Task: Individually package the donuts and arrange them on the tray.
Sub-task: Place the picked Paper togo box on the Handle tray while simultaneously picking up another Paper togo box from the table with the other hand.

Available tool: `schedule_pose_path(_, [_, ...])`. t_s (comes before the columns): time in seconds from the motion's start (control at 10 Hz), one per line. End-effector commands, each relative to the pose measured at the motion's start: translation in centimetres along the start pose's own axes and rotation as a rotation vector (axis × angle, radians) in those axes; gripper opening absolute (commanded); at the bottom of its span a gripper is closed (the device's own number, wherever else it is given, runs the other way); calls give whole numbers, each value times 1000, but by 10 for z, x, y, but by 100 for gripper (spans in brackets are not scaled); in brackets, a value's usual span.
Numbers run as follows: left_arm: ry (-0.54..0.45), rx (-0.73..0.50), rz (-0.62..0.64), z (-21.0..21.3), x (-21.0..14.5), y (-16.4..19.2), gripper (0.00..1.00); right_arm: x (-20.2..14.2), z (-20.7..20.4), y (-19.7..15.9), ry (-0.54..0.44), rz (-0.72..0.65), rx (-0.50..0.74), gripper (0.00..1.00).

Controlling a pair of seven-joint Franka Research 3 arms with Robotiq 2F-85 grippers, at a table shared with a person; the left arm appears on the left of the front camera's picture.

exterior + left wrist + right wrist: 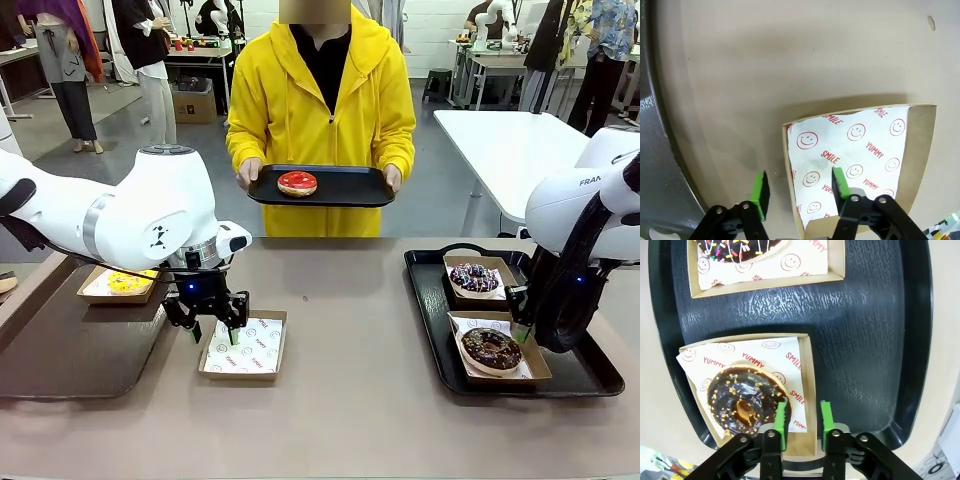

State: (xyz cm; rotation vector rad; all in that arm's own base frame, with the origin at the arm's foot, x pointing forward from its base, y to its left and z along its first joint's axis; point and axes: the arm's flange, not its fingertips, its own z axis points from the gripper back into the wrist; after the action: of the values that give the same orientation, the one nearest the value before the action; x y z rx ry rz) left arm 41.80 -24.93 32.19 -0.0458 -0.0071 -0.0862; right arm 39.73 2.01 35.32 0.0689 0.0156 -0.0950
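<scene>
Currently the left gripper straddles the left wall of the empty paper-lined cardboard box, jaws parted, ready to steady it. Right gripper straddles the boxed chocolate donut's carton rim, slightly apart. The red-glazed donut waits on the person's black tray.

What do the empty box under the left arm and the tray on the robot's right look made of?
The empty box looks like brown cardboard: matte, folded walls, raw cut edges. Its liner looks like thin white paper printed with red smileys. The tray on the right looks like black moulded plastic, going by its pebbled, slightly glossy surface and rounded rim.
</scene>
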Motion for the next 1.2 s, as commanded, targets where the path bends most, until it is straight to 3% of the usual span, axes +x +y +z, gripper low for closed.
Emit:
schedule_pose_path(0.0, [-22,8,-20,-2,-2,1,0,-4,-7,-5,-13,17,41,100])
schedule_pose_path(0.1, [-20,6,-20,-2,-2,1,17,-4,-7,-5,-11,16,43,83])
schedule_pose_path(0.3, [-18,3,-20,-2,-1,1,0,-5,-7,-6,-12,13,49,100])
schedule_pose_path(0.8, [-21,0,-9,4,1,2,0,-19,9,-9,-43,21,75,100])
schedule_pose_path(0.9, [-17,0,36,12,3,1,0,-26,23,-15,-50,13,140,100])
schedule_pose_path(1.1, [-2,-86,32,42,12,3,0,-45,66,-55,-31,52,442,100])
